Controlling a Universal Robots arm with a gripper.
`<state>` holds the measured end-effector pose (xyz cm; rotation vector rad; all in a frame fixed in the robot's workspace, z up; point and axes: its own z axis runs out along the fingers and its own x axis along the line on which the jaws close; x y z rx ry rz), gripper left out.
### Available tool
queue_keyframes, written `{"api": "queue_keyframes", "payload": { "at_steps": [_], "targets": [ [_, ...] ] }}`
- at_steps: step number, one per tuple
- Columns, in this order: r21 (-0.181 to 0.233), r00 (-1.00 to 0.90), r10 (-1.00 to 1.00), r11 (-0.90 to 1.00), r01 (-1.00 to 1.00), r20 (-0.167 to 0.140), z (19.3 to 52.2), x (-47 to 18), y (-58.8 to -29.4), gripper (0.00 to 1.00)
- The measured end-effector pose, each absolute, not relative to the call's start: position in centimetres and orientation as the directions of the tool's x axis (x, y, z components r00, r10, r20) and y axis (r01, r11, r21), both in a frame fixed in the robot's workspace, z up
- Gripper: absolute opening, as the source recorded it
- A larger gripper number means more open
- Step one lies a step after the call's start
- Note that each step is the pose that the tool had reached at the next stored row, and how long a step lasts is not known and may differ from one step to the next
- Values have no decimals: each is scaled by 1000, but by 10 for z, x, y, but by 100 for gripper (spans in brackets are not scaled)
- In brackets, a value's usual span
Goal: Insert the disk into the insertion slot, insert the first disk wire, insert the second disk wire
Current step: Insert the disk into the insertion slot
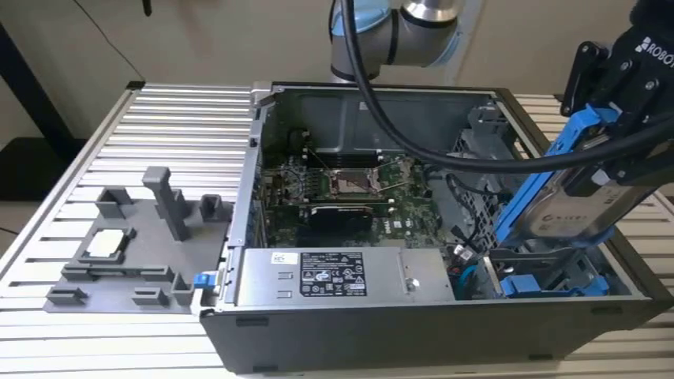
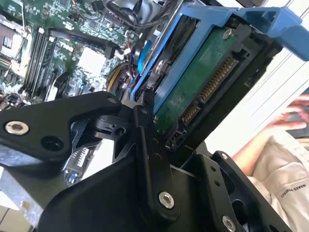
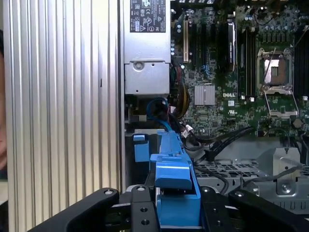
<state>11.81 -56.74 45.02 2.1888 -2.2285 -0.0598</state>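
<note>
My gripper (image 1: 623, 146) is shut on the disk (image 1: 574, 201), a silver-grey drive in a bright blue carrier frame. The disk hangs steeply tilted over the exterior view's right end of the open computer case, its lower end just above the insertion slot (image 1: 548, 280), a grey metal bay with blue fittings. The second wrist view shows the disk's green circuit-board underside (image 2: 203, 82), its connector row and a black finger (image 2: 149, 140) against it. In the first wrist view the blue carrier (image 3: 174, 174) sits between the fingers, above the bay's blue fitting (image 3: 140, 147).
The case holds a motherboard (image 1: 337, 197), a grey power supply (image 1: 321, 276) and a perforated cage (image 1: 484, 150). A blue cable (image 1: 463, 272) lies beside the bay. A grey fixture plate (image 1: 126, 253) sits on the ribbed table. A person's hand and sleeve (image 2: 285, 159) are nearby.
</note>
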Motion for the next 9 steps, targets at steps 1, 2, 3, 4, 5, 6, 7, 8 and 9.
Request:
{"api": "queue_keyframes", "payload": {
  "at_steps": [1, 2, 3, 4, 5, 6, 7, 8, 9],
  "targets": [
    [39, -18, -1000, 18, -999, -14, 449, 118, -567, 33],
    [38, -18, -1000, 18, -999, -15, 447, 118, -567, 33],
    [37, -18, -1000, 18, -999, -15, 445, 118, -567, 33],
    [35, -18, -1000, 18, -999, -15, 443, 118, -567, 33],
    [33, -18, -1000, 18, -999, -15, 441, 118, -567, 33],
    [33, -18, -1000, 17, -999, -15, 439, 118, -567, 33],
    [33, -17, -1000, 16, -999, -13, 438, 118, -567, 33],
    [33, -16, -1000, 16, -999, -10, 437, 118, -567, 33],
    [33, -16, -1000, 15, -999, -7, 436, 118, -567, 33]
  ]
}}
